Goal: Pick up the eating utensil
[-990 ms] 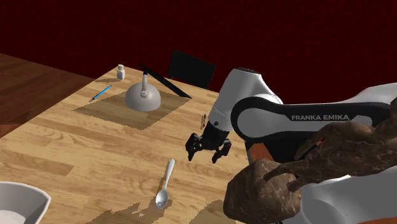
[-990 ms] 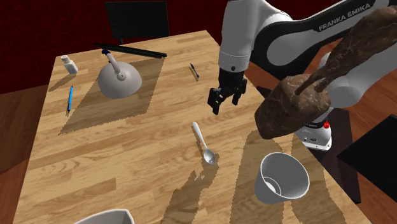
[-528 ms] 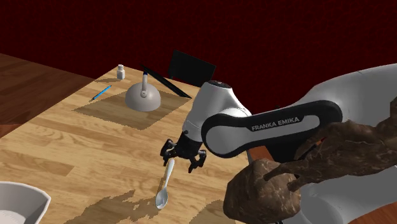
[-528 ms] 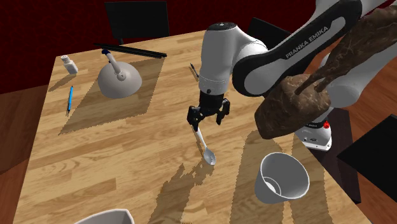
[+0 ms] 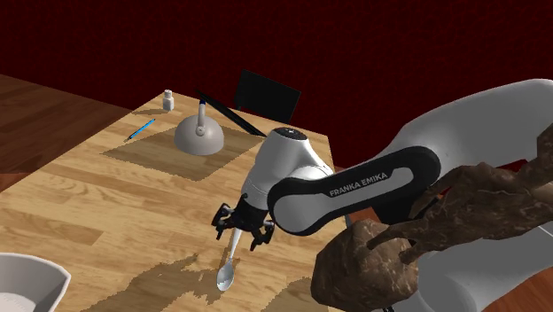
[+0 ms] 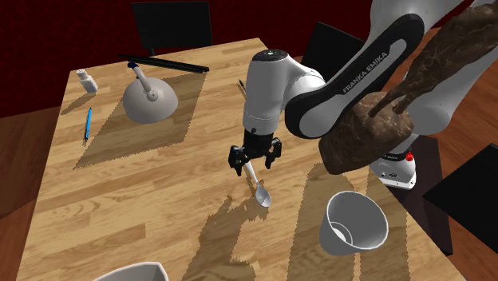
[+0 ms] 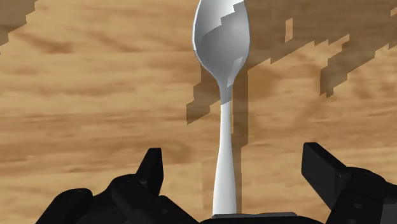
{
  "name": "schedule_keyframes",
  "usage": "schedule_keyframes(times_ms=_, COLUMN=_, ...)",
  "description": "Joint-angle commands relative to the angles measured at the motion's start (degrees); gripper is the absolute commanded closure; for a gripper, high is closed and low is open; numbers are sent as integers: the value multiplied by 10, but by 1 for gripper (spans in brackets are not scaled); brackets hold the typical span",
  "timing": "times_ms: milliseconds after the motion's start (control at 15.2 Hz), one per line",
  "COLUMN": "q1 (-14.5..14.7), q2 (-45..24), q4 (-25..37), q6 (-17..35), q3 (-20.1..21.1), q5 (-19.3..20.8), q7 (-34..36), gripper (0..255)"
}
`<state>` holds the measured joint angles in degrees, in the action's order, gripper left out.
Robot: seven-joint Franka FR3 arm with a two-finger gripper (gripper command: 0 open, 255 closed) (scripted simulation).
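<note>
The spoon (image 7: 222,95) lies flat on the desk (image 7: 76,95); long axis straight out from the pincer (image 7: 233,159), bowl farthest; glossy silver-white; pincer open, straddling the handle.

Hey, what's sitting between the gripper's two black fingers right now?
In the wrist view, the slim handle of the shiny grey spoon lies between the black gripper's open fingers, touching neither; bare wooden tabletop shows on both sides.

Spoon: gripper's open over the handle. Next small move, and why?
Probably ease straight down a touch. The open gripper straddles the spoon handle, its fingers apart on either side without touching it, and it seems to sit just above the table. No sideways correction looks needed.
</note>
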<state>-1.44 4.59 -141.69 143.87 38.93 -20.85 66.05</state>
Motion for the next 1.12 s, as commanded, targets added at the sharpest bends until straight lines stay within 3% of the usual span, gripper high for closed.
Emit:
schedule_keyframes(times_ms=0, q1=-2, q2=-24, q4=-5, q6=27, q3=3, q5=13, q7=6, gripper=0)
schedule_keyframes(times_ms=132, q1=-1, q2=-24, q4=-5, q6=27, q3=3, q5=13, q7=6, gripper=0)
schedule_keyframes(times_ms=198, q1=-1, q2=-23, q4=-5, q6=26, q3=3, q5=13, q7=6, gripper=255)
schedule_keyframes(times_ms=792, q1=-1, q2=-24, q4=-5, q6=27, q3=3, q5=13, q7=6, gripper=255)
schedule_keyframes(times_ms=1056, q1=0, q2=7, q4=5, q6=-11, q3=-1, q5=-3, q7=-1, gripper=255)
